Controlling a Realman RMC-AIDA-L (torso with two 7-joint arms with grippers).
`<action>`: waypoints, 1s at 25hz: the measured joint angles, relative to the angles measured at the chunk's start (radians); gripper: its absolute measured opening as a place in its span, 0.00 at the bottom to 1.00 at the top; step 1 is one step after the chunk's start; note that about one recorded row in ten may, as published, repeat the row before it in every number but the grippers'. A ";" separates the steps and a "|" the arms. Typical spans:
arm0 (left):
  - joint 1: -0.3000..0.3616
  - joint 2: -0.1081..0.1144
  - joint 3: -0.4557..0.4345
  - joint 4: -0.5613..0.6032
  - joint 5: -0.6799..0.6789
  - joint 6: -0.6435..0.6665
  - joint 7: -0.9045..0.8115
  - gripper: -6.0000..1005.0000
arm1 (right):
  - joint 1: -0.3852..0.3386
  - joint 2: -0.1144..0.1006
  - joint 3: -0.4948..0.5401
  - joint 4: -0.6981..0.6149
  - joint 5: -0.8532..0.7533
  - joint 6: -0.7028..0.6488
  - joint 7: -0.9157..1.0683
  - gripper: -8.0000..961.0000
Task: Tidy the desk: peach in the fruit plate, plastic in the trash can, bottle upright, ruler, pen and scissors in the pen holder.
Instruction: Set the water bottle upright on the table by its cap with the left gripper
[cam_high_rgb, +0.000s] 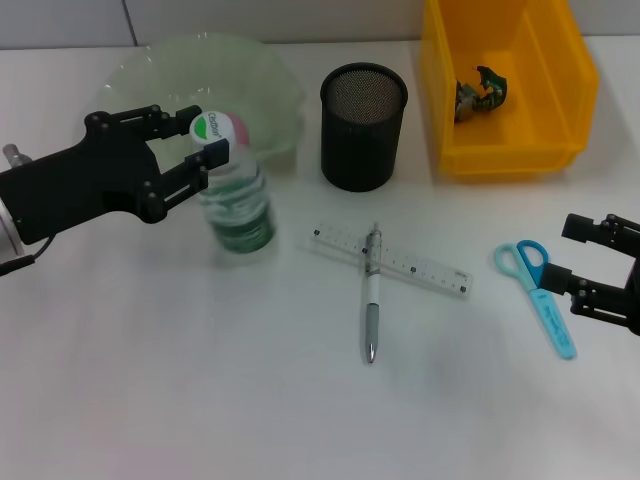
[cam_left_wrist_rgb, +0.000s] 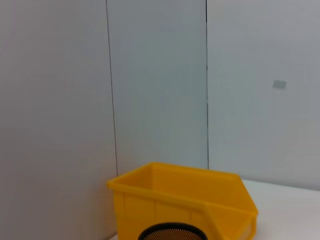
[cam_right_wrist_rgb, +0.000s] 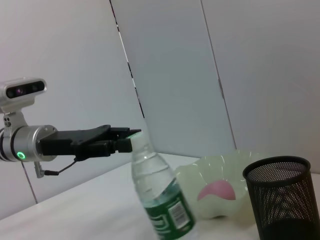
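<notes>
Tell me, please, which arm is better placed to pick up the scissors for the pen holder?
The right. Its hand hovers just beside the scissors, fingers open, while the left hand is across the desk at the bottle's neck.

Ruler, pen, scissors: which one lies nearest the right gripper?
The scissors, blue-handled, right beside the right gripper; the pen and ruler lie crossed mid-table.
</notes>
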 joint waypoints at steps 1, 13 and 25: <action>0.000 0.000 0.000 -0.005 -0.002 0.001 0.003 0.43 | 0.000 0.000 0.000 0.000 0.000 0.000 0.000 0.81; -0.010 0.000 -0.005 -0.021 -0.006 0.003 0.005 0.43 | -0.001 0.000 0.000 -0.002 0.000 -0.003 0.001 0.81; -0.004 0.001 -0.047 -0.028 -0.006 0.008 0.004 0.44 | -0.004 0.000 0.001 -0.002 0.000 -0.011 0.012 0.81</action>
